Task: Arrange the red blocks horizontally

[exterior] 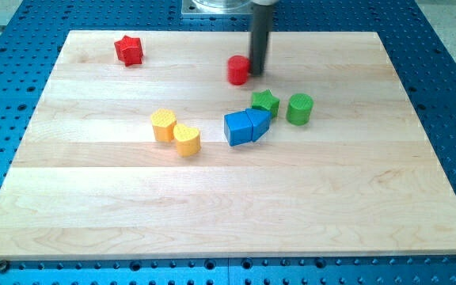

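Observation:
A red star block (129, 50) lies near the board's top left. A red cylinder block (238, 70) lies at the top middle, a little lower in the view than the star. My tip (256, 74) stands right against the red cylinder's right side, touching it or nearly so. The dark rod rises from there to the view's top edge.
A green star block (265, 102) and a green cylinder (299, 108) lie below and right of my tip. Two blue blocks (245, 126) sit together below them. Two yellow blocks (174, 131) lie left of centre. The wooden board (228, 222) rests on a blue perforated table.

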